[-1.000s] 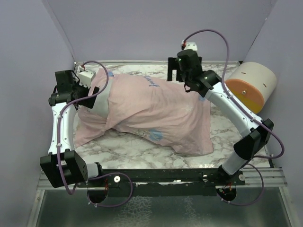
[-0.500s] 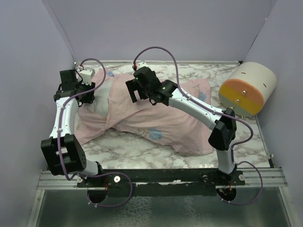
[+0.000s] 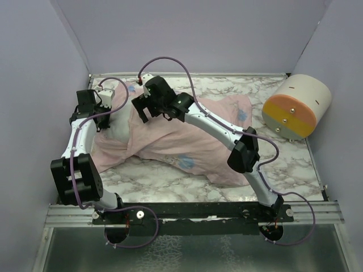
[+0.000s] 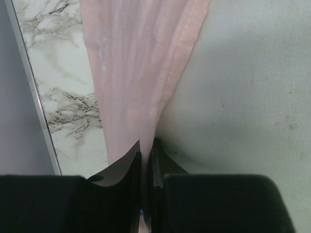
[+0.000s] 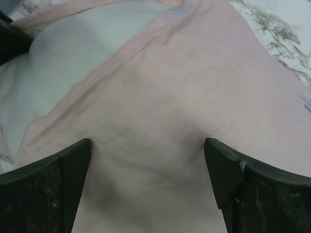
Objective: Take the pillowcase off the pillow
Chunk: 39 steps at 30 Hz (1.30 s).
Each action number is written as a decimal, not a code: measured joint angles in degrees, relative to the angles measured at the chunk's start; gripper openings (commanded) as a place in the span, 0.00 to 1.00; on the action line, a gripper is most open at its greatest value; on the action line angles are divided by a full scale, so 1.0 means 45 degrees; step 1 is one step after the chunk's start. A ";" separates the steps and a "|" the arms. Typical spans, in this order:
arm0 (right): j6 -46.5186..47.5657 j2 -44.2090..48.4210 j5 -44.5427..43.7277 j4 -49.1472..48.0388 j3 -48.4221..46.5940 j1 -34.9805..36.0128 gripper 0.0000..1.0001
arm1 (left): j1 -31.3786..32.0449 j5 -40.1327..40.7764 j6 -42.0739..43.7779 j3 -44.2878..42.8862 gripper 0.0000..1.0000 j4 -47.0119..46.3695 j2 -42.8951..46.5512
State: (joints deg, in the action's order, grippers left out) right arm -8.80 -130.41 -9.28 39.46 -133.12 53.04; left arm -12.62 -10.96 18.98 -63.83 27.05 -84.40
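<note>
The left jaws pinch a gathered edge of the pillowcase (image 4: 136, 73) tight, just beside the bare white pillow (image 4: 243, 97). The right jaws stand wide, their tips hovering above the pale pink cloth. We see the pillowcase draped inner side out over most of the pillow, across the middle of the marble surface (image 3: 159, 178), with the pillow's white end showing at the left. A cream-and-orange cylinder (image 3: 295, 110) sits well apart at the far right.
</note>
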 measured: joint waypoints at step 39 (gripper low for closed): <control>-0.2025 0.5430 0.6674 -0.5659 1.0040 -0.3337 0.90 | 0.2817 -0.2283 -0.2181 -1.7476 0.00 0.6669 -0.8286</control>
State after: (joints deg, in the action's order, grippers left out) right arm -17.91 -105.97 20.75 14.00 -87.94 38.02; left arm 0.05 -21.23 9.17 -142.47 57.06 -121.69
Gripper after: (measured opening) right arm 0.764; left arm 0.019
